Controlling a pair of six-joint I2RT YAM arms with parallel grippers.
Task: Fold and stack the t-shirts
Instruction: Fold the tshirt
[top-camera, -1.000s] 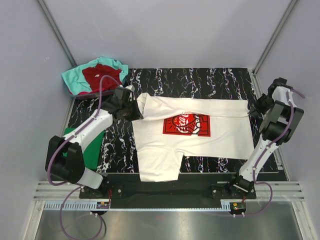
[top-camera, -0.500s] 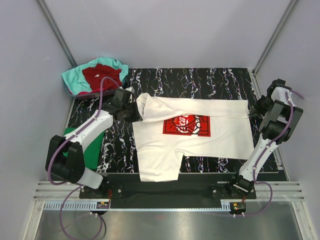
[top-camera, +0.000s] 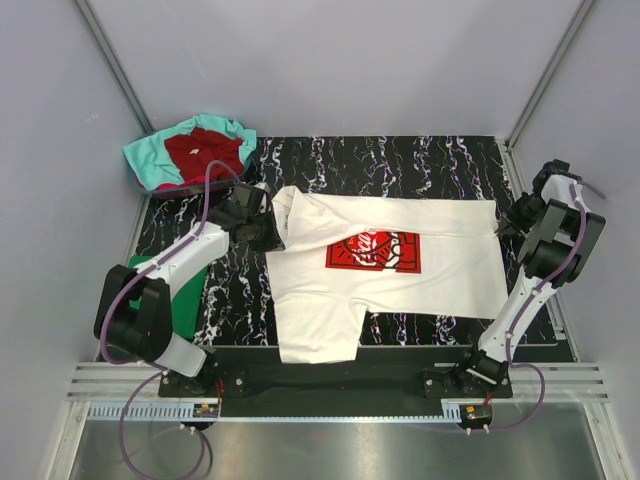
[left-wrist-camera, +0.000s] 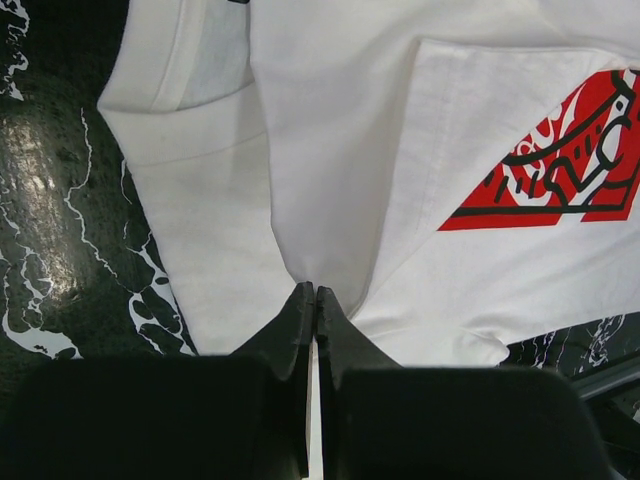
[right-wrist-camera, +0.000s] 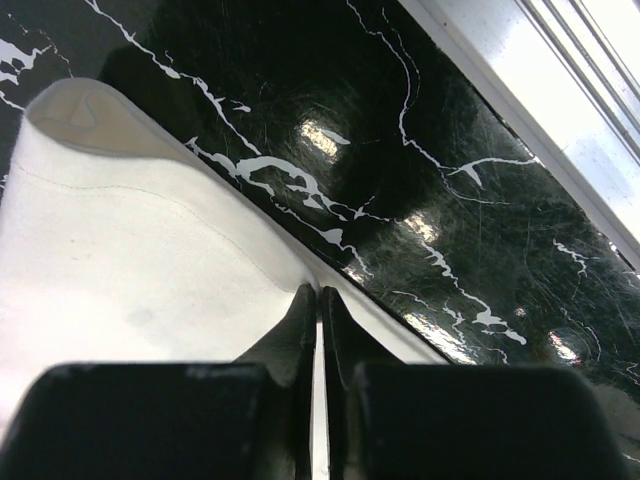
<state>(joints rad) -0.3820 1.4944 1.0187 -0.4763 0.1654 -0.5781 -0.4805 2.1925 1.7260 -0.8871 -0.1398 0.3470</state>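
Observation:
The white t-shirt (top-camera: 400, 280) with the red chest print (top-camera: 372, 250) lies on the black marbled table, its far edge folded over toward the print. My left gripper (top-camera: 275, 232) is shut on the shirt's left folded end; the left wrist view shows white cloth (left-wrist-camera: 330, 180) pinched between the jaws (left-wrist-camera: 316, 292). My right gripper (top-camera: 503, 226) is shut on the shirt's right far corner; the right wrist view shows the cloth (right-wrist-camera: 120, 260) held at the fingertips (right-wrist-camera: 320, 292). A green shirt (top-camera: 180, 300) lies under my left arm. Dark red (top-camera: 200, 150) and teal (top-camera: 150, 160) shirts sit bunched at the far left.
The marbled table's right metal rail (right-wrist-camera: 560, 90) runs close beside my right gripper. Grey walls enclose the table on three sides. The pile of dark red and teal shirts sits in a bin at the far left corner.
My left gripper has shifted slightly toward the near side with the shirt's folded end. The right gripper has barely moved.

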